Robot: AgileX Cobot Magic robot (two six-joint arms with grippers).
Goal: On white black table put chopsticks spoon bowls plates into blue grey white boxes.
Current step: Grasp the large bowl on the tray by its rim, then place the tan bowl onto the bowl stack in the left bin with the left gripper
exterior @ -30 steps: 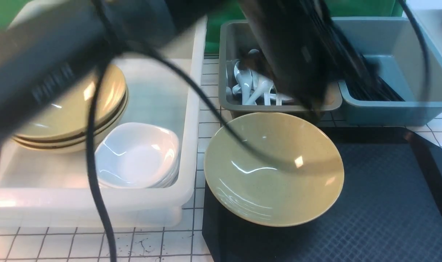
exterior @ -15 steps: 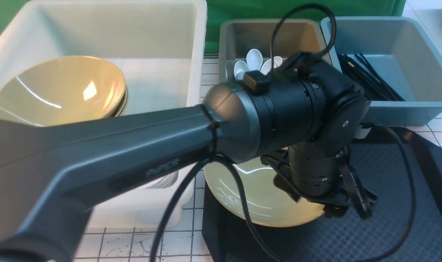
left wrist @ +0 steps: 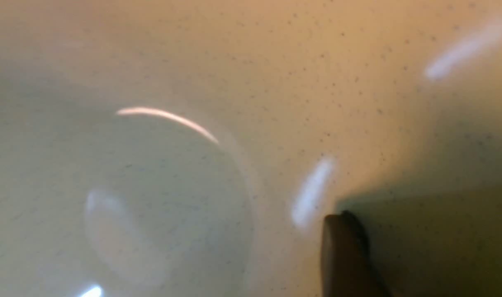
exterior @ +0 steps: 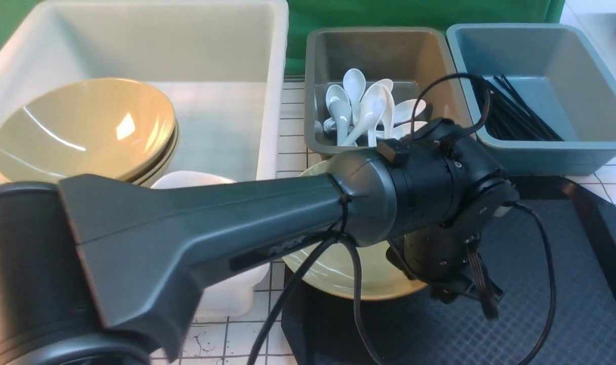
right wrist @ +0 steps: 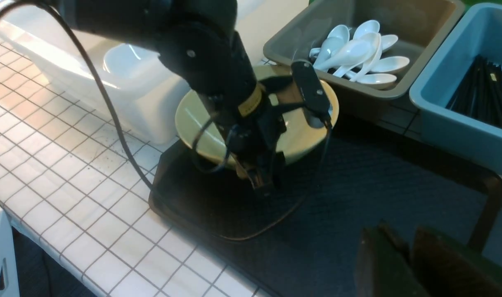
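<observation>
A white tiled table (exterior: pixel 237 334) carries a black mat (exterior: pixel 541 284) in front of a green backdrop (exterior: pixel 389 12).

In the front view, a white tub (exterior: pixel 267 61) on the left holds stacked bowls (exterior: pixel 85 126) with small white bowls (exterior: pixel 186 180) beside them. A grey bin (exterior: pixel 318 76) holds spoons (exterior: pixel 363 109), and a blue bin (exterior: pixel 541 157) on the right holds chopsticks (exterior: pixel 515 116). A loose bowl (exterior: pixel 333 274) is at the mat's left edge, just in front of the grey bin. The left arm (exterior: pixel 212 228) reaches across it, with the left gripper (exterior: pixel 470 299) down at its near right rim.

In the left wrist view, one finger (left wrist: pixel 342 255) lies against the loose bowl's inner wall. The other is hidden, so I cannot tell whether the rim is clamped.

In the right wrist view, the right gripper (right wrist: pixel 412 239) hangs above the mat, well apart from the loose bowl. Its fingers stand a narrow gap apart and hold nothing.
</observation>
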